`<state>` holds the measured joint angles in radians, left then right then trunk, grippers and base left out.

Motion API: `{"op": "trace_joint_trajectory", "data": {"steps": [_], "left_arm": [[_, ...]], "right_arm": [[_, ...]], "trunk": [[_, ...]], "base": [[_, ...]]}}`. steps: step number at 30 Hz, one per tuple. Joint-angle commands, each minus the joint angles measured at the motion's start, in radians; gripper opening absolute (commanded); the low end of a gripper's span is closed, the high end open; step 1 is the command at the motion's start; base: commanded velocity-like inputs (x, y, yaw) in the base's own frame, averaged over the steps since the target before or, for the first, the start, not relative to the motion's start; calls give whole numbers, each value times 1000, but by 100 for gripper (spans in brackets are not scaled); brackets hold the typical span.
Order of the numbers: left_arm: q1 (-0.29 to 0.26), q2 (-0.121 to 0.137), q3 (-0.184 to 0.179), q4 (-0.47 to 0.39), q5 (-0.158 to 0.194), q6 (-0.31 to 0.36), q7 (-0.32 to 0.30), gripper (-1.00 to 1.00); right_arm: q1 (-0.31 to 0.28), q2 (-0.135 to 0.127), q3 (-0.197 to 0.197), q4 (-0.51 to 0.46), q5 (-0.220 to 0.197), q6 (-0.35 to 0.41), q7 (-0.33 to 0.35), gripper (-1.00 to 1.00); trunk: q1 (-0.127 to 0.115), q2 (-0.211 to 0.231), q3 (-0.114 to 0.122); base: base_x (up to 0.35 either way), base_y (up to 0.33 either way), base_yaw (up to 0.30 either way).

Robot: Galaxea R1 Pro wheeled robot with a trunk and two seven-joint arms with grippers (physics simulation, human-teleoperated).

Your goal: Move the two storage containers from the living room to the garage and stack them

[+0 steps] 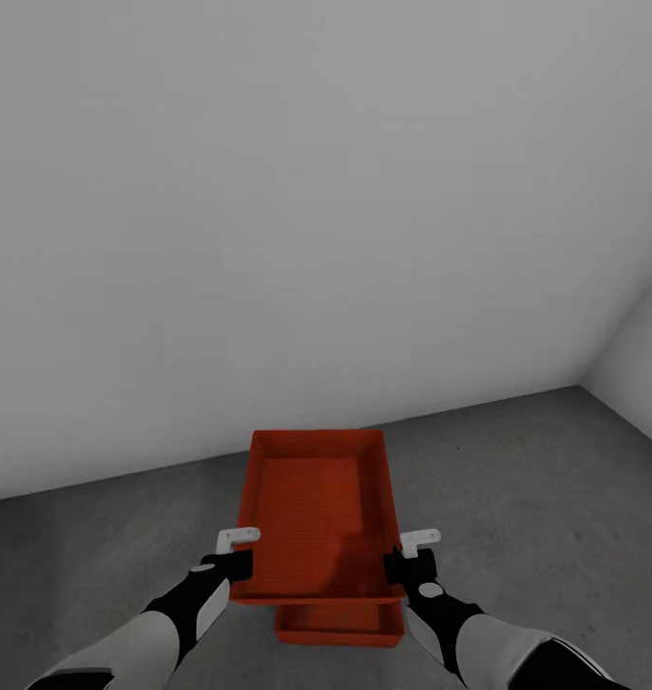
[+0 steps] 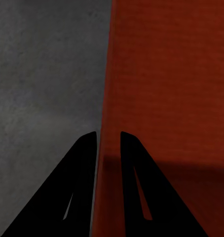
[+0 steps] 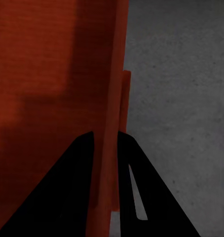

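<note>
We are standing in the garage, facing its pale grey wall (image 1: 307, 211), which is meeting a second wall (image 1: 642, 355) in a corner off to our right, with the rough grey concrete floor (image 1: 96, 556) spreading below.

On our left, our left gripper (image 1: 238, 565) is clamping the left long wall of the upper storage container (image 1: 316, 508). Through the left wrist camera we are seeing the left gripper (image 2: 108, 136) drawn narrow, one black finger (image 2: 82, 158) outside over the concrete (image 2: 43, 98) and the other inside over the orange-red bottom of the bin (image 2: 171, 89), with the thin wall pinched between them.

In the middle, we are holding that upper storage container open side up and roughly level, its far end pointing toward the wall. Directly beneath it, a lower storage container (image 1: 337, 623) is sitting on the floor, only its near end peeking out under the near edge of the held bin. We cannot tell whether the two are touching or whether a gap is separating them.

On our right, our right gripper (image 1: 403, 565) is clamping the opposite long wall. In the right wrist camera the right gripper (image 3: 106, 136) is likewise narrowed onto the thin wall (image 3: 114, 98), one finger (image 3: 80, 163) inside the bin and the other outside above the concrete (image 3: 181, 98). Just past that wall, an orange-red edge of the lower storage container (image 3: 126, 96) is showing.
</note>
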<state>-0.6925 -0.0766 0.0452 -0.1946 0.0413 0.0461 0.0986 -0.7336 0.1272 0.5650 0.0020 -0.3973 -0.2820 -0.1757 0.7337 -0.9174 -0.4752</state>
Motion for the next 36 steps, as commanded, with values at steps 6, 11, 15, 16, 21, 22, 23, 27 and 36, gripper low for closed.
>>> {"op": "trace_joint_trajectory", "data": {"steps": [6,11,15,16,21,22,23,27,36], "left_arm": [[-1,0,64,-17,26,-65,21,-100],[-1,-1,64,-17,26,-65,22,-100],[-1,-1,64,-17,26,-66,21,-100],[-1,-1,64,-17,26,-66,21,-100],[-1,0,64,-17,26,-66,21,-100],[-1,0,64,-17,26,-66,21,-100],[-1,0,64,-17,26,-66,21,-100],[-1,0,64,-17,26,-65,21,-100],[-1,0,64,-17,26,-66,21,-100]], "right_arm": [[0,1,-34,-1,9,3,5,-100],[0,1,-34,-1,9,3,5,-100],[0,1,-34,-1,9,3,5,-100],[0,0,-34,-1,9,3,5,-100],[0,0,-34,-1,9,3,5,-100],[0,1,-34,-1,9,3,5,-100],[0,1,-34,-1,9,3,5,-100],[0,1,-34,-1,8,3,4,-100],[0,0,-35,-1,8,3,4,-100]], "trunk": [[0,-1,-1],[0,-1,-1],[0,-1,-1],[0,-1,-1],[0,-1,-1],[0,-1,-1],[0,-1,-1],[0,-1,-1],[0,-1,1]], "base": [[-5,-16,0],[0,-104,0],[0,-128,0],[0,-130,0],[0,-87,0],[0,-24,-15],[0,-15,-53],[0,-7,-134],[0,-1,-131]]}}
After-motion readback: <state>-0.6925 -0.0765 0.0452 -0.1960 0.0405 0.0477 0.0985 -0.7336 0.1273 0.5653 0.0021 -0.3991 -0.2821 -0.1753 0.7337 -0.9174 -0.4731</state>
